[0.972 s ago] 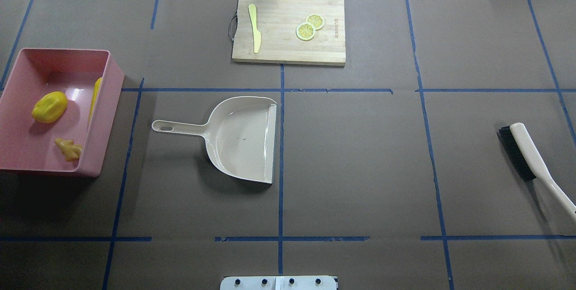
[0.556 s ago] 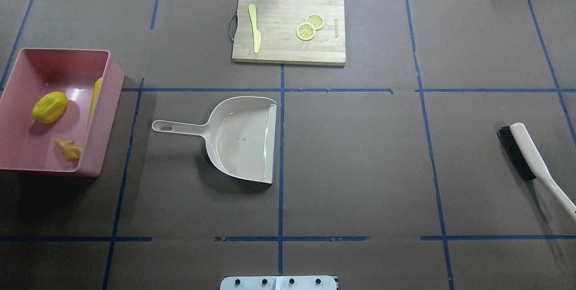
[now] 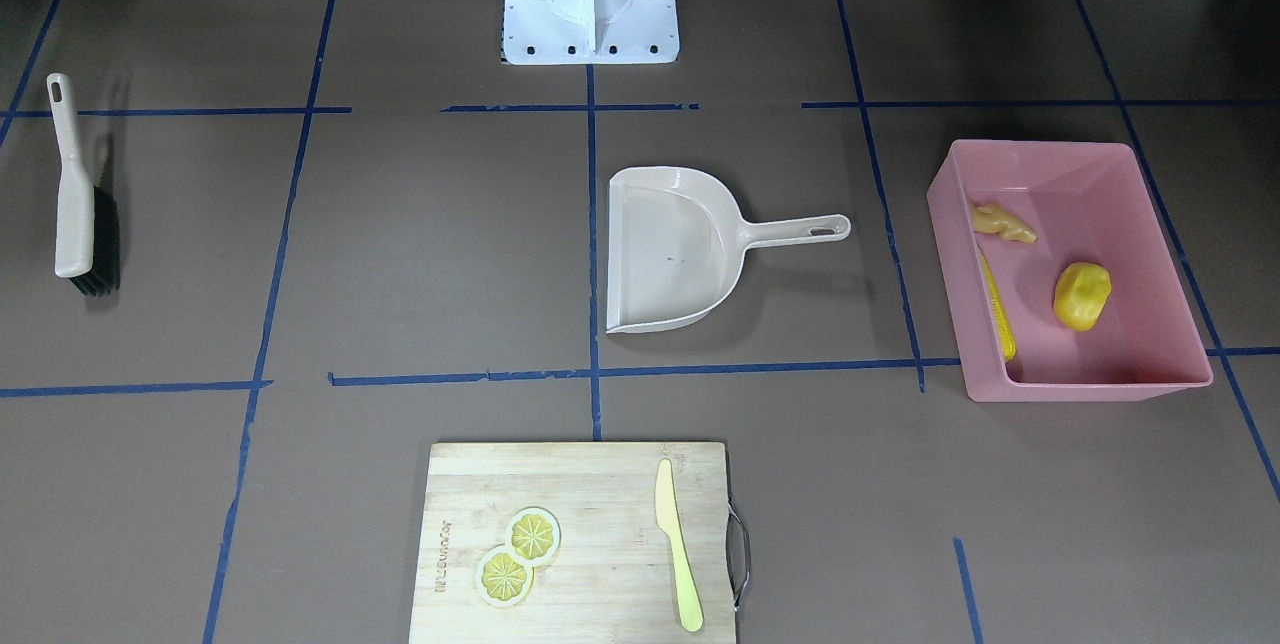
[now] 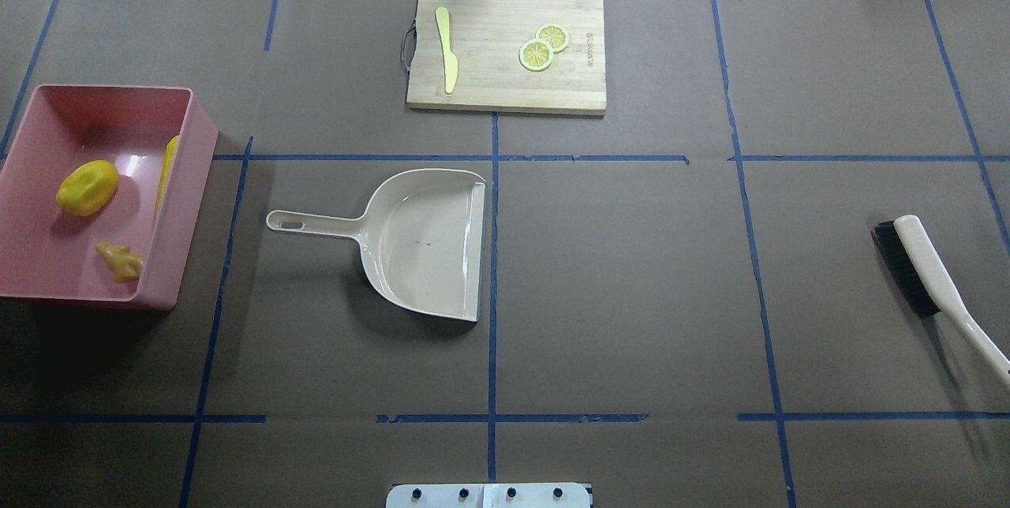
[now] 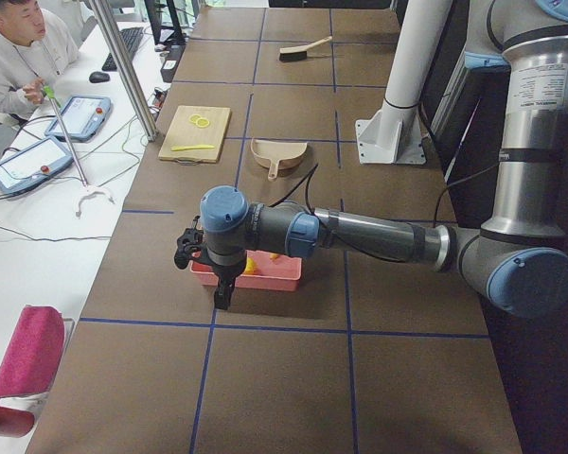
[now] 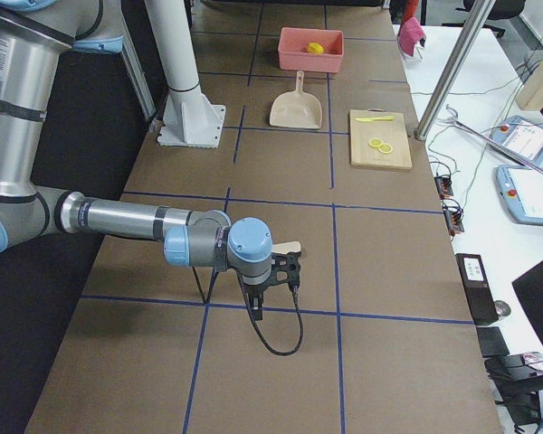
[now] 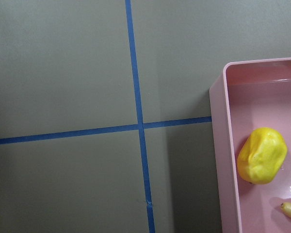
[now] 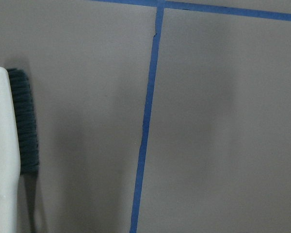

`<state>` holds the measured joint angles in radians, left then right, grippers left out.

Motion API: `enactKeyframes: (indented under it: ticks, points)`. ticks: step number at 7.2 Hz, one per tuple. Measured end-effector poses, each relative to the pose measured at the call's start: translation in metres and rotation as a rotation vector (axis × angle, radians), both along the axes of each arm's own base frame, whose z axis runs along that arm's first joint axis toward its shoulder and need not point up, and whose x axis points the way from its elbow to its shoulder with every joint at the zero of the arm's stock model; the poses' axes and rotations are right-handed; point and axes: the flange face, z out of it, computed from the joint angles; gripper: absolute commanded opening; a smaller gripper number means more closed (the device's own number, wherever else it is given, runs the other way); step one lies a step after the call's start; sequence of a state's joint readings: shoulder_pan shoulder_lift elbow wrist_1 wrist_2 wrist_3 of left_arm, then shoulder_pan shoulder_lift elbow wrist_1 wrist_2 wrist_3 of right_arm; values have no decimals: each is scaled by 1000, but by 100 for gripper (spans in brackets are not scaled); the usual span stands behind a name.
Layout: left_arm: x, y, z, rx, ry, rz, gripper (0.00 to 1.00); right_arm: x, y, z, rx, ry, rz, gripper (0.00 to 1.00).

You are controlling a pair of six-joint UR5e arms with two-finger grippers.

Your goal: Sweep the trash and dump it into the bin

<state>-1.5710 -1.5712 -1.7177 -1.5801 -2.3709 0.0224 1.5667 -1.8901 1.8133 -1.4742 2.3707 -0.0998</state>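
Tabletop [image 4: 631,279], brown, blue tape grid [image 4: 491,366], pink bin [image 4: 193,200]; white desk [image 5: 19,279] alongside.

Your robot's left arm [image 5: 379,236] stretches out low and level, wrist bent so the left gripper [image 5: 222,293] points down. The right arm [image 6: 118,217] mirrors it, right gripper [image 6: 256,306] downward. You cannot read either gripper's jaw setting.

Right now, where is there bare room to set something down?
The widest bare stretch lies between the dustpan and the brush. The strip between dustpan and bin is narrow, and the bin holds three toy foods.
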Motion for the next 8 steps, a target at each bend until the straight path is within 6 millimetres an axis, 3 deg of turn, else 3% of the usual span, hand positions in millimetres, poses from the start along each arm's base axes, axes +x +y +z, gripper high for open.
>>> enactKeyframes:
  ticks: [4, 8]
  points:
    - [5, 13, -6, 43, -84, 29, 100, 0, -4, -4, 12, -1, 1, 99]
    - [5, 31, 1, 41, -88, 31, 100, 0, -4, -4, 11, -2, 1, 100]
